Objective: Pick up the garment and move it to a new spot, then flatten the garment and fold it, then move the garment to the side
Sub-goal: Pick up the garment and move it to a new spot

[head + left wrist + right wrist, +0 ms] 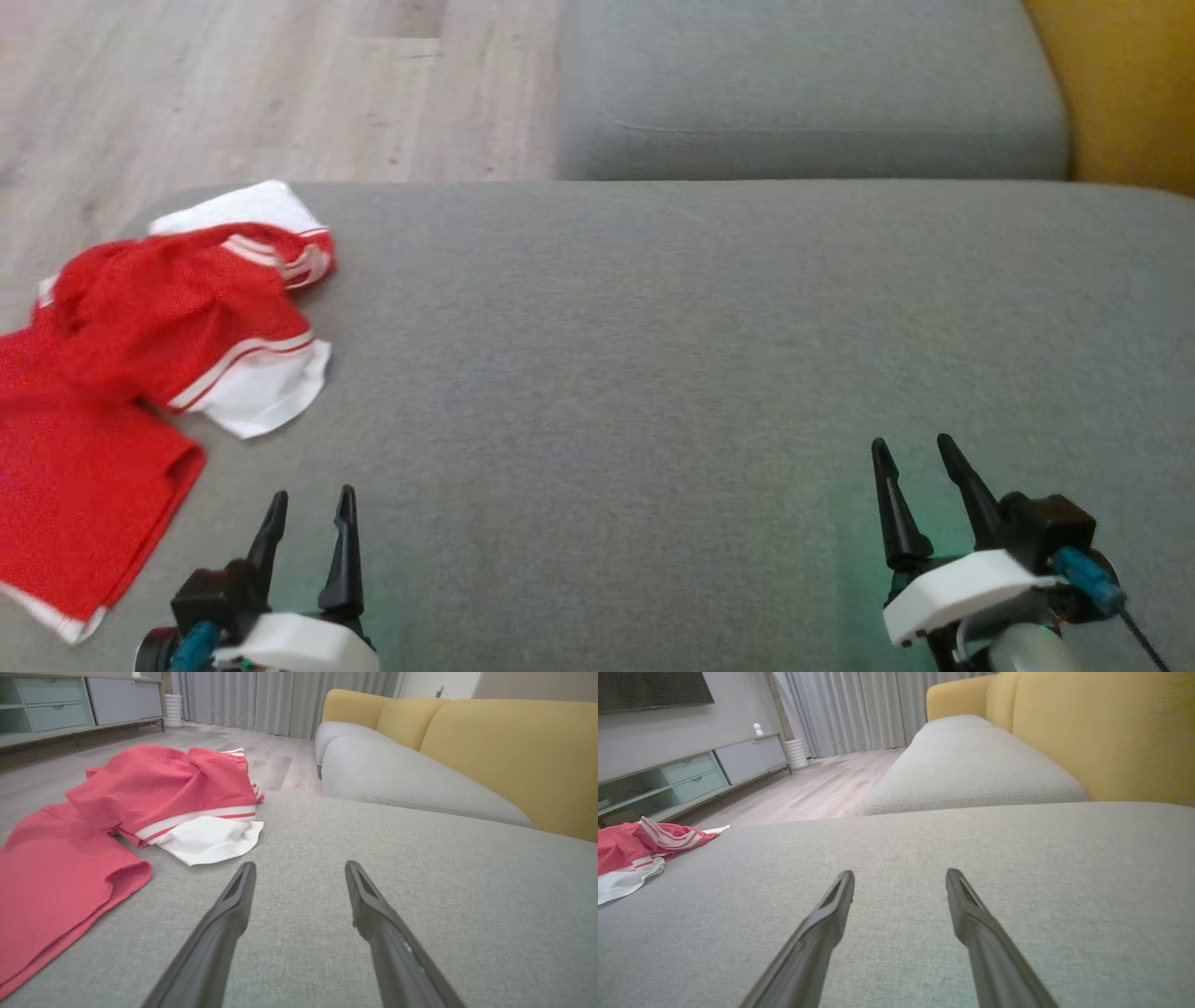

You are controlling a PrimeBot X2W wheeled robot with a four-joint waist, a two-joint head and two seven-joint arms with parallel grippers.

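Note:
A red garment (140, 345) with white trim and stripes lies crumpled at the left edge of the grey sofa cushion (653, 373), part of it running off the left side of the head view. My left gripper (313, 504) is open near the bottom left, just to the right of the garment's lower part and apart from it. In the left wrist view the garment (140, 798) lies ahead and to the left of the open gripper (299, 870). My right gripper (915, 453) is open at the lower right over bare cushion. The right wrist view shows the garment (635, 849) far left of that gripper (900, 877).
A second grey cushion (803, 84) lies beyond, separated by a seam, with the yellow backrest (1130, 84) at the right. Wooden floor (233, 84) lies past the cushion's far left edge. A low cabinet (691, 774) and curtains (859, 709) stand across the room.

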